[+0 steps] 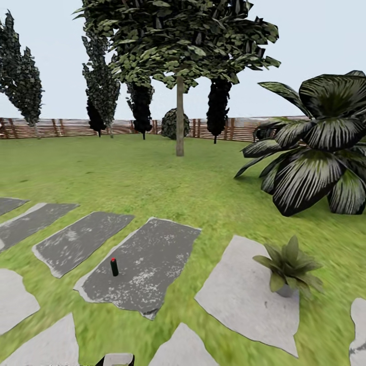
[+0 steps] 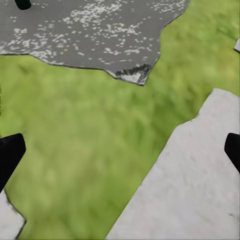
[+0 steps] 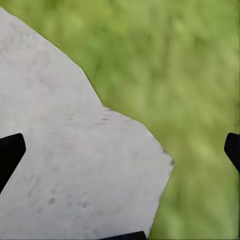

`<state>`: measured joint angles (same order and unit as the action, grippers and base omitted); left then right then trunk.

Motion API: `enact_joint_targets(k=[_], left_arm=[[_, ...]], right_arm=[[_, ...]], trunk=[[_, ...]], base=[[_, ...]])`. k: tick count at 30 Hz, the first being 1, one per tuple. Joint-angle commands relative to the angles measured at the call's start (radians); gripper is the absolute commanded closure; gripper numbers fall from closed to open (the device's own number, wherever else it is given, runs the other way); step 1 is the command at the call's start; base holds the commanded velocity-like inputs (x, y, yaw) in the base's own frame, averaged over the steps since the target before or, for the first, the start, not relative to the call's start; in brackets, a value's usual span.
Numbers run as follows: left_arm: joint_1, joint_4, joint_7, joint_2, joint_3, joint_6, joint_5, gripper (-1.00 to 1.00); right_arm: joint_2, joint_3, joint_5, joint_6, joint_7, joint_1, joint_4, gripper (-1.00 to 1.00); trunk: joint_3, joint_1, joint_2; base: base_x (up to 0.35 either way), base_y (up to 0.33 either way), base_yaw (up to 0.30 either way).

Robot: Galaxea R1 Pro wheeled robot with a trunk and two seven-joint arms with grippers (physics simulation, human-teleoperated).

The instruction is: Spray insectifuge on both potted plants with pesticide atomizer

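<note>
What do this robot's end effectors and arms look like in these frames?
Little shows. In each wrist view, the end effector's two fingers are plain black, blunt wedge-shaped tips at the picture's side edges: left end effector, right end effector. No cables or markings are visible. The arms cannot be made out.

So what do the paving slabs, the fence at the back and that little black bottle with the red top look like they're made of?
Paving slabs: rough matte stone, grey with pale mottling and irregular broken edges. Fence: brown horizontal slats, apparently wood, unpolished. Bottle: smooth dark body with a red cap, probably plastic, though too small to be sure.
</note>
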<state>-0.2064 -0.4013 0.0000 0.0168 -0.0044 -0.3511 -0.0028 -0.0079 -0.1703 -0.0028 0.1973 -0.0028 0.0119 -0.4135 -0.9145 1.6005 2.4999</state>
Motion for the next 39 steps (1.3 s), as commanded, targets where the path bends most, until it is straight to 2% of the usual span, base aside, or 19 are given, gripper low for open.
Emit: enact_joint_targets(k=[1,39], left_arm=[[-0.001,0.001,0.0,0.0,0.0,-0.003,0.0,-1.0],[-0.001,0.001,0.0,0.0,-0.001,-0.003,0.0,-1.0]], right_arm=[[0.0,-0.001,0.0,0.003,0.0,0.0,0.001,-1.0],[0.0,-0.001,0.0,0.004,0.0,0.0,0.001,-1.0]], trunk=[[-0.001,0.0,0.0],[-0.001,0.0,0.0]], base=[[0.082,-0.16,0.244],[0.003,-0.076,0.244]])
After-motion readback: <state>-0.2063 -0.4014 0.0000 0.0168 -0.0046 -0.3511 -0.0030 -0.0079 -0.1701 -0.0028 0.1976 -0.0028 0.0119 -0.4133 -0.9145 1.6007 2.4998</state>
